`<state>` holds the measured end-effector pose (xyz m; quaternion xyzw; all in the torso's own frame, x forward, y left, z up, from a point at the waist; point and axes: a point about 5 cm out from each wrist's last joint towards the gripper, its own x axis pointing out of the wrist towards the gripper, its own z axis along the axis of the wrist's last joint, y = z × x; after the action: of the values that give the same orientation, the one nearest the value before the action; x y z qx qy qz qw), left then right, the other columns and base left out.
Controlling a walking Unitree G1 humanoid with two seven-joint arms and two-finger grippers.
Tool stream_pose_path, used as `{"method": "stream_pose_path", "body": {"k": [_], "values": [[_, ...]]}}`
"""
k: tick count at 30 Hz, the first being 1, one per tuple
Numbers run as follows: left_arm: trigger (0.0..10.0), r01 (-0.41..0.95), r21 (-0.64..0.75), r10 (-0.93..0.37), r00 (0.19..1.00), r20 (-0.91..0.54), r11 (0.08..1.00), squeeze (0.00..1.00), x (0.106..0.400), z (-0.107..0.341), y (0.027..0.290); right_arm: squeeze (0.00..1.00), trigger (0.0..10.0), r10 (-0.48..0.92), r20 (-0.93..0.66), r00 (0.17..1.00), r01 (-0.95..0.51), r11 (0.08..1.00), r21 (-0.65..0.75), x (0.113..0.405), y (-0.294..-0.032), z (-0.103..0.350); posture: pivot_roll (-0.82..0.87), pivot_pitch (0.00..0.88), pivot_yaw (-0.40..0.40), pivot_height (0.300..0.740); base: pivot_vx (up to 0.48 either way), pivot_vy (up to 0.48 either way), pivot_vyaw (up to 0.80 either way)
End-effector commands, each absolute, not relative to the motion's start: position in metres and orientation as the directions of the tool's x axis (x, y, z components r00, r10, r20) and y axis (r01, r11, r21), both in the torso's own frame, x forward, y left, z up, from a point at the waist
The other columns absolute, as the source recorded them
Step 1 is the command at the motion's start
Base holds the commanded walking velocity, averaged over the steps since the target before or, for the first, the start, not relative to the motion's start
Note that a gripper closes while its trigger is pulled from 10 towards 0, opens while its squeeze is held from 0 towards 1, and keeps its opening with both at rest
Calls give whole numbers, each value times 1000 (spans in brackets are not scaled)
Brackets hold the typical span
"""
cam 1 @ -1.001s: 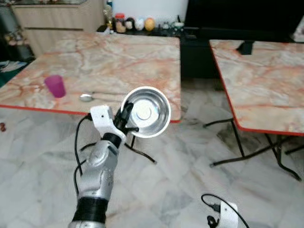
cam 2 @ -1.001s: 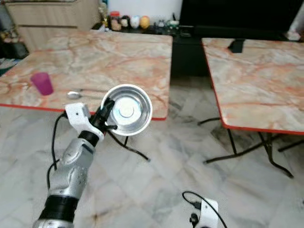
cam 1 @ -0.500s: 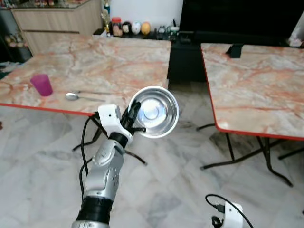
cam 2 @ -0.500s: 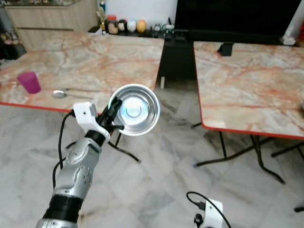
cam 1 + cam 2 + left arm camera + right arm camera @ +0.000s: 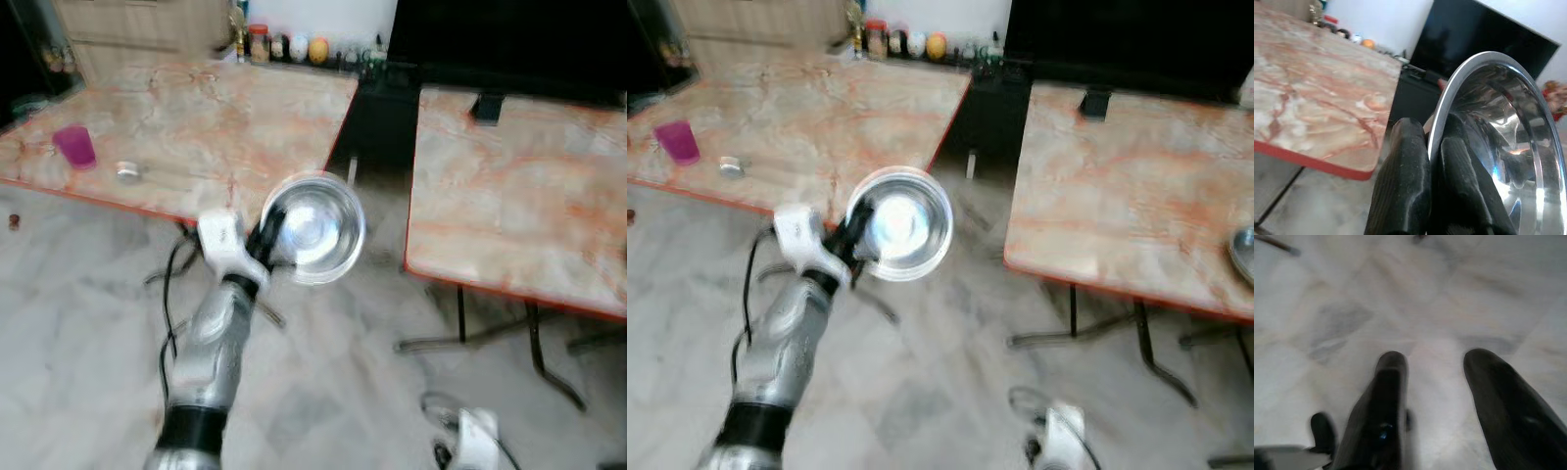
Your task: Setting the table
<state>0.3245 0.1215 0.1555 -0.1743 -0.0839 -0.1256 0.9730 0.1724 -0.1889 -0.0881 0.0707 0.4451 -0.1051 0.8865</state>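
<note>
A shiny steel bowl (image 5: 313,229) is held up in the air, above the floor between two marble tables. My left gripper (image 5: 266,233) is shut on its rim; in the left wrist view the black fingers (image 5: 1405,186) pinch the rim of the bowl (image 5: 1508,142). On the left table (image 5: 225,108) stand a purple cup (image 5: 74,145) and a spoon (image 5: 128,172). A second steel bowl (image 5: 1244,253) shows at the right table's (image 5: 1127,196) far right edge. My right gripper (image 5: 1435,367) hangs low, open over the floor.
A dark TV cabinet (image 5: 392,108) stands behind the gap between the tables. Small jars and ornaments (image 5: 289,47) line the back. The right table's folding legs (image 5: 529,343) reach across the marble floor. A wooden sideboard (image 5: 137,29) is at the back left.
The camera has shifted and the picture has blurred, so I am moving. The right table now looks closer and its far bowl has come into sight. The bowl stays gripped.
</note>
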Motion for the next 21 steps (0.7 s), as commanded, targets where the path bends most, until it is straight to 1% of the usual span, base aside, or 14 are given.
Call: {"method": "stream_pose_path", "body": {"k": [1, 8, 21], "values": [[10000, 314, -308, -248, 940, 234, 898, 0, 325, 161, 110, 0, 10000, -149, -805, 574, 263, 965, 9, 170, -199, -88, 54, 0, -44, 740, 0, -409, 0], [10000, 335, -302, -267, 932, 245, 893, 0, 326, 164, 106, 0, 10000, -150, -803, 576, 268, 963, 12, 170, -199, -88, 51, 0, -40, 740, 0, -406, 0], [10000, 332, -302, -264, 933, 245, 894, 0, 326, 164, 106, 0, 10000, -156, -804, 574, 271, 963, 7, 170, -200, -88, 51, 0, -44, 740, 0, -406, 0]]}}
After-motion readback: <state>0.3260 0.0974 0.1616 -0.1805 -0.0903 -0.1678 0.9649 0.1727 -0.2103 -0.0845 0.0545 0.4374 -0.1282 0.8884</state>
